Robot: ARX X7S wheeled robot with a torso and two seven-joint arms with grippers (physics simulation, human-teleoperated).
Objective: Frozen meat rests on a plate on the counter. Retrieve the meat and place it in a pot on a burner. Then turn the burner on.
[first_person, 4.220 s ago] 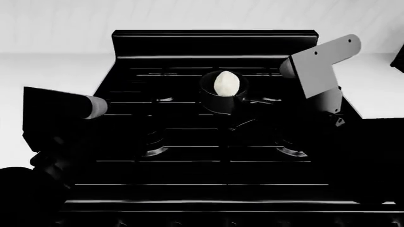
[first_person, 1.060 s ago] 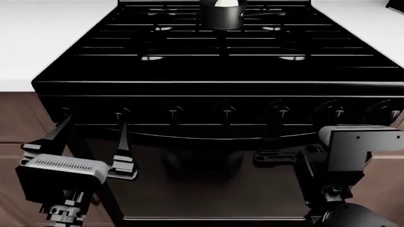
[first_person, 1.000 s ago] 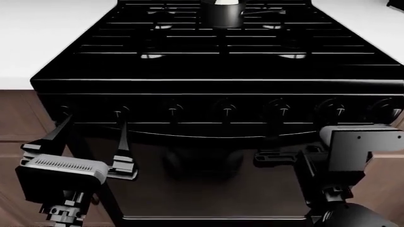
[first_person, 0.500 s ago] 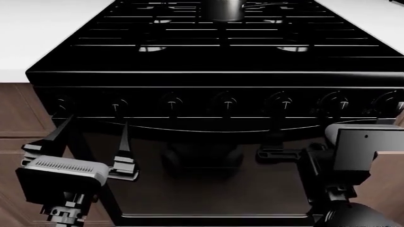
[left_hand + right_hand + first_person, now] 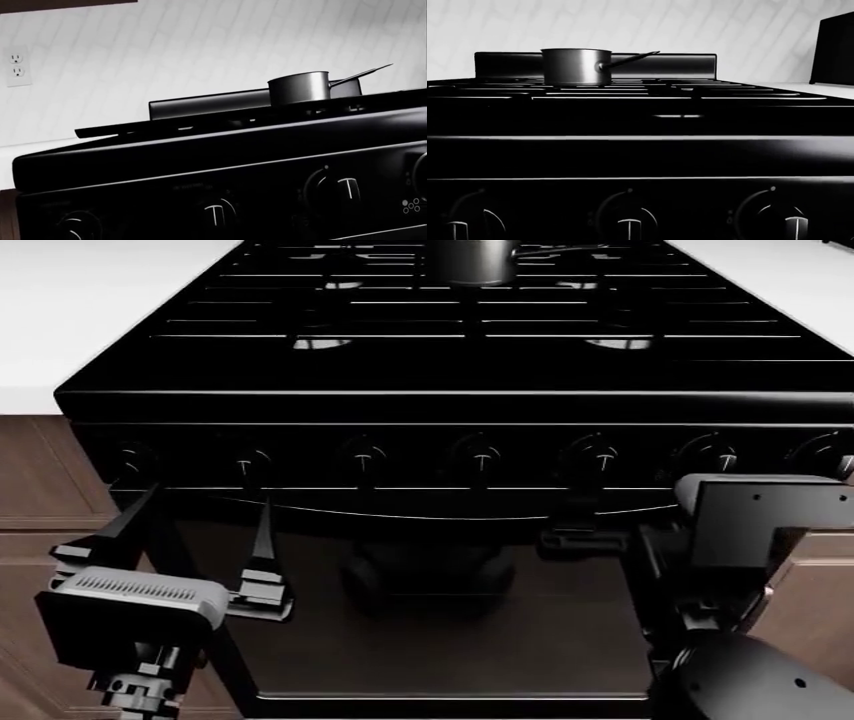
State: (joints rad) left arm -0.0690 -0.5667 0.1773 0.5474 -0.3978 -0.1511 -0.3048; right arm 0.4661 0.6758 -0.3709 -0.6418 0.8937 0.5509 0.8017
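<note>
Two hands are sitting low in front of the black gas stove: left hand is pointing at the row of round black knobs with fingers spread open; right hand is hovering below the knobs, grip state I cannot tell. Small cylindrical dark grey metal saucepan is standing on a rear burner, straight handle sticking out sideways. Meat is not showing in any view. White countertop is flanking the stove.
</note>
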